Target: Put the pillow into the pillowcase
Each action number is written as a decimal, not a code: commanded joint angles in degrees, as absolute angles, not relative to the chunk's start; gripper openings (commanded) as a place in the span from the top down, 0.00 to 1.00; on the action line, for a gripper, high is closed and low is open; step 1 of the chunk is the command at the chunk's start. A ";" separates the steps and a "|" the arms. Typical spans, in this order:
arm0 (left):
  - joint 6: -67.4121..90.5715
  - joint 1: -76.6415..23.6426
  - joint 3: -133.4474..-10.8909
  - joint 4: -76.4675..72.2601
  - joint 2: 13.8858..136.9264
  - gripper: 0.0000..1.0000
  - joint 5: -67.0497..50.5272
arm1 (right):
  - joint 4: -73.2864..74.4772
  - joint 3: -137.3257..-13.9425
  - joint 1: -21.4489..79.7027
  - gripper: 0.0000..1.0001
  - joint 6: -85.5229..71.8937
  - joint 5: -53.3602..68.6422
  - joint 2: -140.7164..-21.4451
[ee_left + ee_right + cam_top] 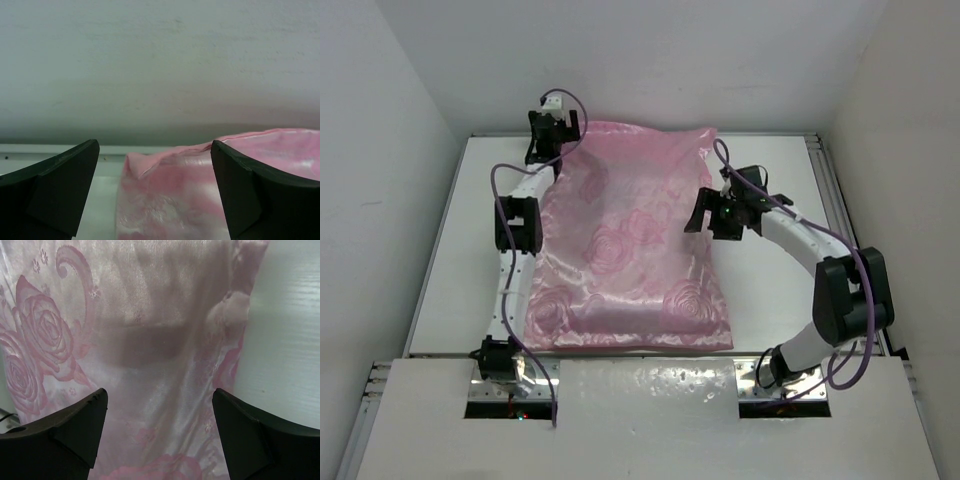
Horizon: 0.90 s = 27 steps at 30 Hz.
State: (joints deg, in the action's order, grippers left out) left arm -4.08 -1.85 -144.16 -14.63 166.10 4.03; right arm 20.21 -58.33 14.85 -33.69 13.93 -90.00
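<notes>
The pink satin pillowcase with woven roses lies puffed across the middle of the table. The cream pillow is hidden; no part of it shows in any view. My left gripper is open and empty at the pillowcase's far left corner, which shows between its fingers in the left wrist view. My right gripper is open and empty over the pillowcase's right edge; the rose fabric fills the right wrist view under its fingers.
White walls enclose the table on three sides, the back wall close behind the left gripper. A raised white rim runs along the table's far edge. A white board covers the near edge between the arm bases.
</notes>
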 commanded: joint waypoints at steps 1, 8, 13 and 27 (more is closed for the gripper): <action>-5.01 -0.88 -148.27 -23.55 168.57 0.07 10.26 | 23.19 -63.27 16.26 0.16 -35.16 13.45 -90.79; -15.74 -0.09 -148.01 -26.47 169.02 0.01 18.54 | 26.81 -68.20 18.89 0.14 -34.54 11.60 -92.02; -8.54 4.83 -147.74 -16.48 164.28 0.00 19.19 | 25.93 -65.66 21.18 0.10 -35.07 8.62 -87.29; -18.35 12.21 -100.36 39.93 110.25 0.00 -30.76 | 35.60 -42.91 17.58 0.01 -34.19 4.64 -66.63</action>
